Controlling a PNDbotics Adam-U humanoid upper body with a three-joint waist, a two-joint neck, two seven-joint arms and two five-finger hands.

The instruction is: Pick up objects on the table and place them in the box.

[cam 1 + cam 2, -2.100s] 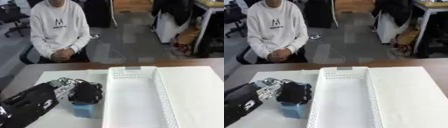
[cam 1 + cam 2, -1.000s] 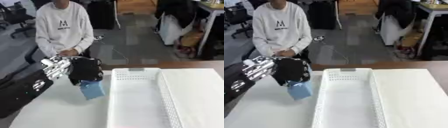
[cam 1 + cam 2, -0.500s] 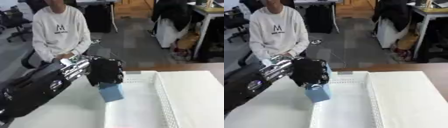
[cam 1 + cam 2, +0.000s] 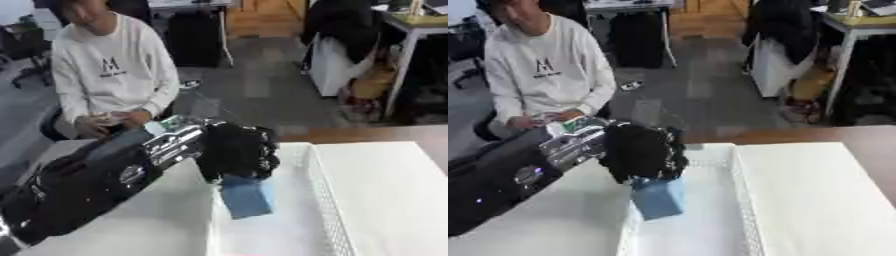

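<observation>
My left hand [image 4: 238, 152] is shut on a light blue block [image 4: 247, 198], which hangs below the curled black fingers. The hand and block are raised above the left part of the white perforated box [image 4: 328, 200], just inside its left wall. My left arm [image 4: 96, 190] stretches in from the lower left over the white table [image 4: 166, 225]. The right hand shows in neither view.
A person in a white sweatshirt [image 4: 114, 75] sits at the table's far edge with hands together, touching nothing of mine. The box's right wall borders a white surface [image 4: 815, 190] at the right. Office furniture stands far behind.
My left hand has lifted the blue block from the table and carried it right, from beside the box to above the box's left part. The camera's view has also shifted.
</observation>
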